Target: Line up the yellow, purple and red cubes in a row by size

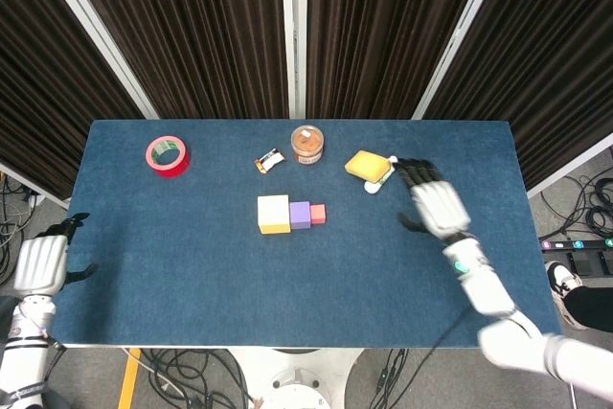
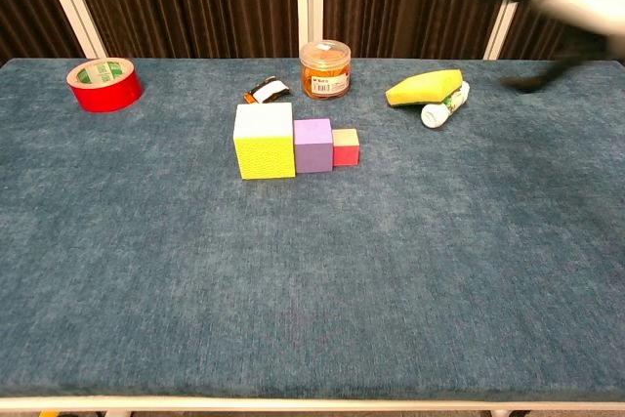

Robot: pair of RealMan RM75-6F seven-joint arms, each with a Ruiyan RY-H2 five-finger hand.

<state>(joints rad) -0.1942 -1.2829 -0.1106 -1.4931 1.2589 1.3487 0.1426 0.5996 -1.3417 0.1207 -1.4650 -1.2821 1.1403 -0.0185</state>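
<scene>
Hanging over the near left edge of the blue cloth-covered table (image 1: 192, 284), the white left hand (image 1: 40, 263) holds nothing, its dark fingers apart. Farther in, the large yellow cube (image 2: 265, 141), medium purple cube (image 2: 314, 145) and small red cube (image 2: 345, 147) sit touching in a row. Right of them, the right hand (image 1: 436, 205) hovers spread and empty. Beyond lie a yellow sponge (image 2: 424, 87), orange-lidded jar (image 2: 325, 68) and red tape roll (image 2: 104, 84).

Open cloth on the near side of the cube row (image 2: 296, 143) and to its right. Behind it, close: small packet (image 2: 268, 92) and orange jar (image 2: 325, 68). Back-right: yellow sponge (image 2: 425, 87) touching white tube (image 2: 441, 108). Far back-left: red tape roll (image 2: 104, 83).
</scene>
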